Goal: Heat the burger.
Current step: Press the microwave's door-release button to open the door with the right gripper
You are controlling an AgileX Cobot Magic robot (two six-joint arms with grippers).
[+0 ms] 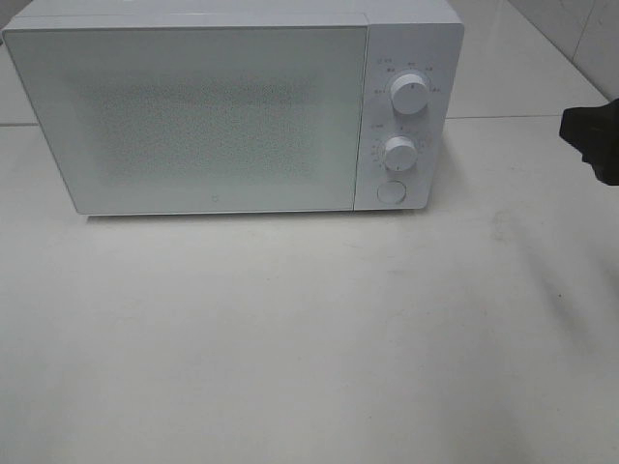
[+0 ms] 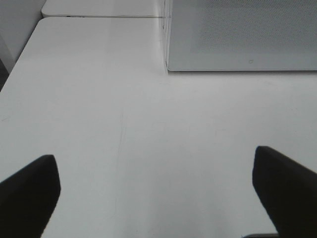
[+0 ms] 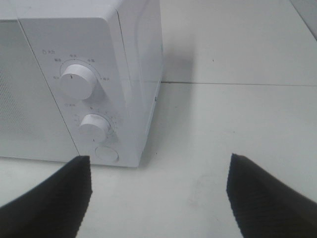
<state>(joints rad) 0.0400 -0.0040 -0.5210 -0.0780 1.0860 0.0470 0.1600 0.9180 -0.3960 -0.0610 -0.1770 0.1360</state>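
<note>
The left hand (image 2: pixel 152 154) is spread wide, its two dark fingers (image 2: pixel 29 193) well apart with nothing between them. The right hand (image 3: pixel 159 159) likewise gapes, holding nothing. A dark part of the right arm (image 1: pixel 592 140) shows at the scene's right edge.

High camera faces microwave (image 1: pixel 193 116) front, left wrist low over table (image 2: pixel 124 124), right wrist near dials (image 3: pixel 77 79), microwave shared

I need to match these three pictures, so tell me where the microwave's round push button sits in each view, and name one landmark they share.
Exterior high: the button is right of centre, just under the lower knob.
Left wrist: not in it.
Right wrist: the button, again under the lower knob.
Shared landmark: the microwave door, seen in all three.
</note>
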